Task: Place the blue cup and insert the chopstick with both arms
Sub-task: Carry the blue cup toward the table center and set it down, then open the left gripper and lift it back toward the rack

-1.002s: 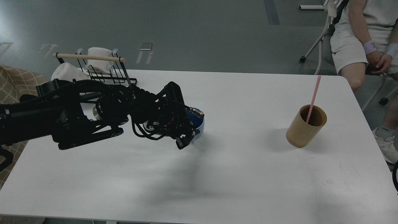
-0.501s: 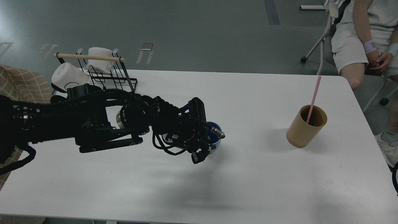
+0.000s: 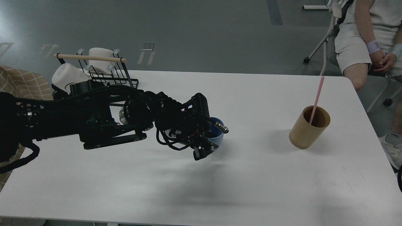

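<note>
The blue cup sits near the middle of the white table, mostly hidden behind my left gripper. The gripper is opening around the cup: one finger reaches over its rim and the other lies on its near side. I cannot tell whether the cup's base touches the table. The pink chopstick stands slanted in a tan wooden cylinder at the right of the table. My right gripper is out of view.
A black wire rack with a pale wooden rod and white mugs stands at the table's back left. A seated person is beyond the back right corner. A tan cloth lies at the left.
My left arm carried the blue cup from left of centre rightward to mid-table. In the last half second it shifted only slightly away from me.
</note>
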Robot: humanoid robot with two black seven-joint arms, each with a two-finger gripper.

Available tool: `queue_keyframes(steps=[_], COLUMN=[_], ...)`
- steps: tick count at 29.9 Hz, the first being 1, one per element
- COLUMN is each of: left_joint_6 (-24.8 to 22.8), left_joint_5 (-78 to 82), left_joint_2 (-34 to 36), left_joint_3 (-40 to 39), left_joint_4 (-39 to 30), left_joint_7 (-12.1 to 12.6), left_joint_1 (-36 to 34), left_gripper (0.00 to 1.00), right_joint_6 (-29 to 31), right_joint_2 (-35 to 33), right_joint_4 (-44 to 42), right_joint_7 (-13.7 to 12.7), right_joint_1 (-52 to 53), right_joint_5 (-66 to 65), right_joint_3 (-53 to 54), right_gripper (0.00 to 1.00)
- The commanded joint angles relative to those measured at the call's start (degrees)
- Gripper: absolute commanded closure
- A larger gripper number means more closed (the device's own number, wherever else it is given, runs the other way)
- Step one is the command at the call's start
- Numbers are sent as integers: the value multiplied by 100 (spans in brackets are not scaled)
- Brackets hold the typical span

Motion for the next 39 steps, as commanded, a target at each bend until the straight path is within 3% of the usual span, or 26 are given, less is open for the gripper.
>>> queue_keyframes(steps=[1,4,9,11,15,17,21,25,27,30,34,37,39], left_joint_6=[0,0,0,0,0,0,470,761,866,1059,1007,1060,1078], left_joint_5=[-128,-400,-1165,-1796,-2387,-2607,-3634,-5642,-6661,-7980,-9172,-9515,-9612], left_joint_2=[135,196,460,731,1399,1778,2034,1920,1702,1236,751,321,101], left_joint_3=[-54,-272,-1520,-2178,-2647,-3006,-4543,-6264,-6740,-7434,-8420,-8895,-9168], left_joint_4=[-73,-204,-267,-240,-197,-109,119,533,559,560,568,568,577], left_joint_7=[0,18,88,149,202,202,193,176,176,211,281,527,886], left_joint_1=[-190,-392,-428,-375,-165,195,1451,2794,3261,3692,4265,4397,4485], left_gripper=[31,30,21,20,20,20,10,5,5,4,4,4,4], right_joint_6=[0,0,0,0,0,0,0,0,0,0,0,0,0], right_joint_2=[1,1,1,-25,-43,-52,-210,-420,-535,-780,-1606,-1967,-2230], right_joint_4=[11,11,20,20,64,152,266,257,266,301,450,547,635], right_joint_7=[-4,-4,-4,4,-4,-4,-13,-22,-22,-39,-40,-40,-74], right_joint_1=[0,0,0,9,18,35,62,97,106,80,132,299,343], right_joint_5=[0,0,9,9,9,0,0,-35,-96,-271,-1360,-1967,-2563], right_joint_3=[0,0,79,79,79,79,61,9,0,-18,-439,-703,-878], right_gripper=[0,0,0,0,0,0,0,0,0,0,0,0,0])
